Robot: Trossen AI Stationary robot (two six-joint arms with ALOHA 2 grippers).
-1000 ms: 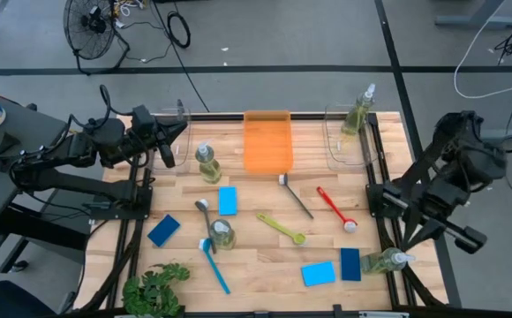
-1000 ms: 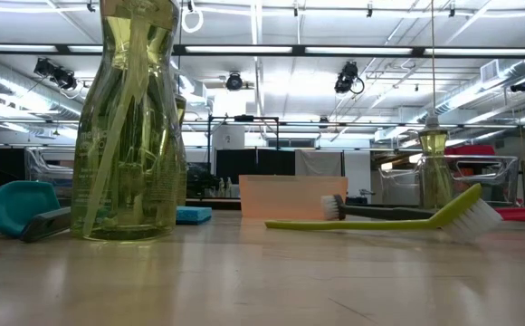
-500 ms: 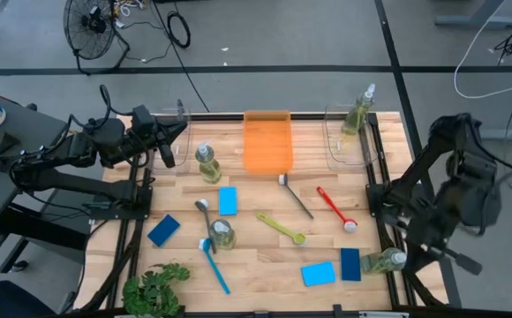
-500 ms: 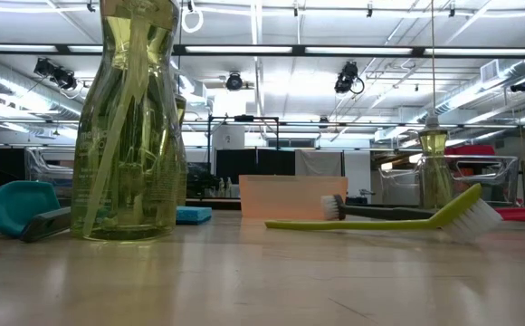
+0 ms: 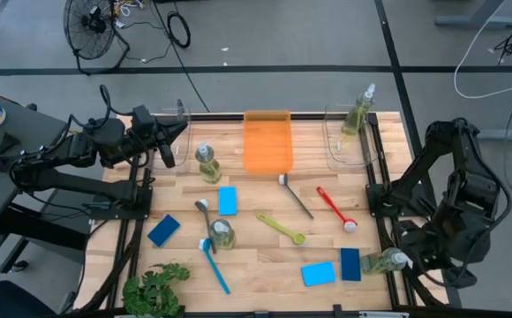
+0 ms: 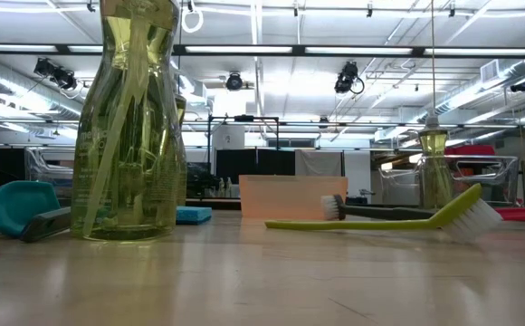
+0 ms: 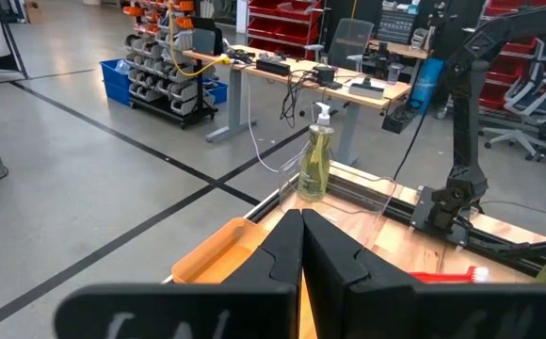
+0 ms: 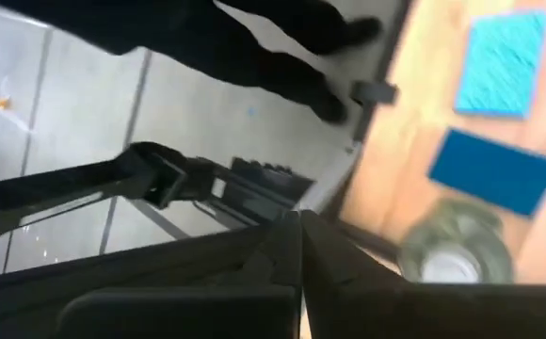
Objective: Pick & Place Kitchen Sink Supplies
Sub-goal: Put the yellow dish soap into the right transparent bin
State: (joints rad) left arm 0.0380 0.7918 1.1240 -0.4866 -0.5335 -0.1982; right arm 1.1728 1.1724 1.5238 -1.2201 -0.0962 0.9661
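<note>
The right gripper (image 8: 297,226), its fingers pressed together, hangs off the table's near right corner above the upright pump bottle (image 5: 385,261). If it descends closed, it could push this bottle off the edge. The bottle's long axis is vertical, pump on top.

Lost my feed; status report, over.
Both grippers shut, empty: left gripper parked at the table's left edge, right gripper beside the near-right pump bottle. Supplies untouched. Nothing blocking.
</note>
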